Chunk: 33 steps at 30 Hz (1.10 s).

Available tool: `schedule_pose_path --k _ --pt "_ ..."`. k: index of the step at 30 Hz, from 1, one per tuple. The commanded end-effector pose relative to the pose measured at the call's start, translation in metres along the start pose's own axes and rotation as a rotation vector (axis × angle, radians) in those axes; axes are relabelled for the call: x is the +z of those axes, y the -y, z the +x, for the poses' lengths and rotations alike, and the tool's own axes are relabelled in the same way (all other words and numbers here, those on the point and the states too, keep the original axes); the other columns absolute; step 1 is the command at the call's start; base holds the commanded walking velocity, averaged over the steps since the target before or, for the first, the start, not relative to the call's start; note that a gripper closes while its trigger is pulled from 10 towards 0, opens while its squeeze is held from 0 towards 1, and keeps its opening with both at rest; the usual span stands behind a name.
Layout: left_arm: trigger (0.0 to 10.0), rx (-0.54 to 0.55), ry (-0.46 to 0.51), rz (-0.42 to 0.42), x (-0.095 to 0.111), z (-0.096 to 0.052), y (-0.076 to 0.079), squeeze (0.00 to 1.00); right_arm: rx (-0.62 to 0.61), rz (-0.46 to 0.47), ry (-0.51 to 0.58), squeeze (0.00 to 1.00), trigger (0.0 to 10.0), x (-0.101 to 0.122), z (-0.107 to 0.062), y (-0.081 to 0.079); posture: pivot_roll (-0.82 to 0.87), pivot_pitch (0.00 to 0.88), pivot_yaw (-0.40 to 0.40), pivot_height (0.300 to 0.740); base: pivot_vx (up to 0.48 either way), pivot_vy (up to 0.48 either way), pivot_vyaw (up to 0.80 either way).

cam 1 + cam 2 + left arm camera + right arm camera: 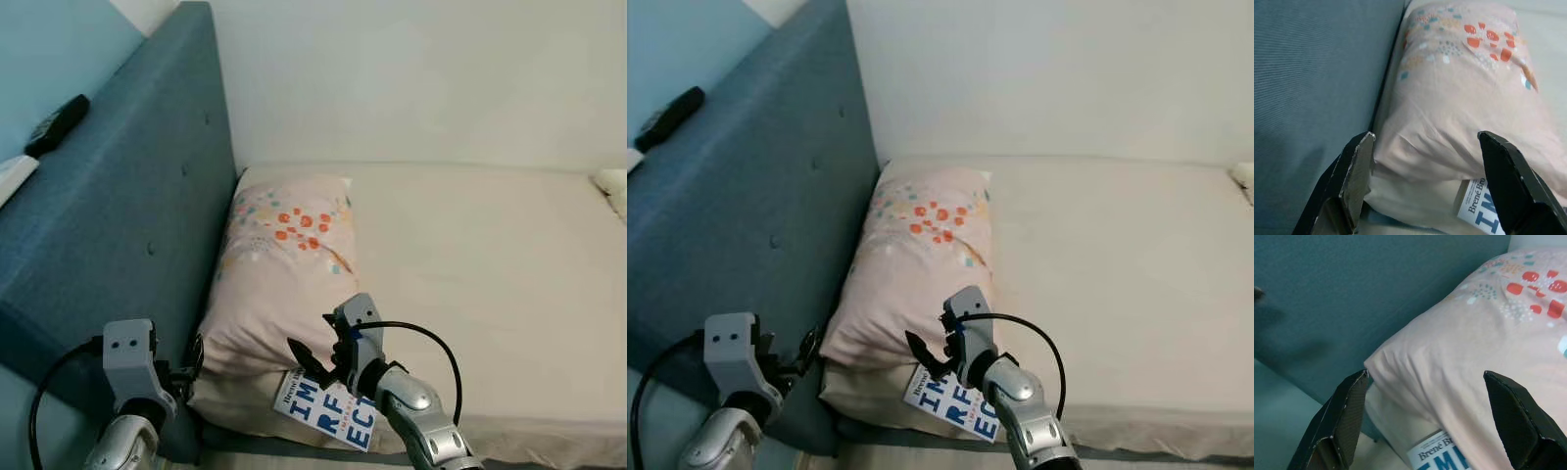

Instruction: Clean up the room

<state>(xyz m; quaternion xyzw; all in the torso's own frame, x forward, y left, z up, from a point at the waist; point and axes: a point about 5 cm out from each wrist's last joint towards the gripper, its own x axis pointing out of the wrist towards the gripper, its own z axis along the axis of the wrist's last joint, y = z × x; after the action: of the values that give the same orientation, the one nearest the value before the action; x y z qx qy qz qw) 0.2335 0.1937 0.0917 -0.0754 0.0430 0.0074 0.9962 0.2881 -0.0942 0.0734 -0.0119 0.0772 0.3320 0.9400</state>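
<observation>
A pale pink pillow (279, 269) with orange and teal dots lies on the bed against the blue headboard (118, 225). A white book (333, 411) with blue lettering pokes out from under the pillow's near corner, close to the mattress edge. My right gripper (315, 360) is open and hovers just over the book, at the pillow's near edge. My left gripper (191, 370) is open too, low beside the pillow's near left corner by the headboard. Both wrist views look at the pillow (1459, 98) with the book (1442, 458) peeking beneath it.
The cream mattress (490, 284) stretches off to the right, with another pale cushion (612, 186) at its far right edge. A black remote (57, 124) and a white object (15, 176) rest on top of the headboard. A white wall stands behind the bed.
</observation>
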Motion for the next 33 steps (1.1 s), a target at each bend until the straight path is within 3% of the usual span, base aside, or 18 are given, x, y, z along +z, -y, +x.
schedule_pose_path --k 1,10,12,20,33 --pt "10.0 0.006 -0.017 0.000 -0.003 -0.002 -0.002 0.00 0.006 0.010 0.020 0.00 10.0 0.000 0.000 -0.003 0.07 0.125 -0.045 0.740 0.000 0.000 0.80" --pt "10.0 -0.007 -0.011 -0.010 -0.001 -0.001 -0.002 0.00 0.000 0.030 0.045 0.00 10.0 0.003 0.000 -0.003 0.07 0.128 -0.045 0.740 0.000 0.000 0.78" --pt "10.0 -0.018 -0.012 -0.009 0.000 0.000 -0.001 0.00 -0.023 0.077 0.054 0.00 10.0 0.002 -0.001 -0.001 0.07 0.131 -0.045 0.740 0.000 0.000 0.00" --pt "10.0 -0.108 -0.074 0.033 -0.006 0.003 0.010 0.00 -0.062 0.096 0.043 0.00 10.0 0.000 -0.001 0.003 0.07 0.140 -0.034 0.740 0.000 0.000 0.00" --pt "10.0 -0.161 -0.111 0.070 -0.010 0.009 0.016 0.00 -0.094 0.115 0.042 0.00 10.0 -0.002 -0.003 0.005 0.07 0.142 -0.024 0.740 0.000 -0.358 0.00"
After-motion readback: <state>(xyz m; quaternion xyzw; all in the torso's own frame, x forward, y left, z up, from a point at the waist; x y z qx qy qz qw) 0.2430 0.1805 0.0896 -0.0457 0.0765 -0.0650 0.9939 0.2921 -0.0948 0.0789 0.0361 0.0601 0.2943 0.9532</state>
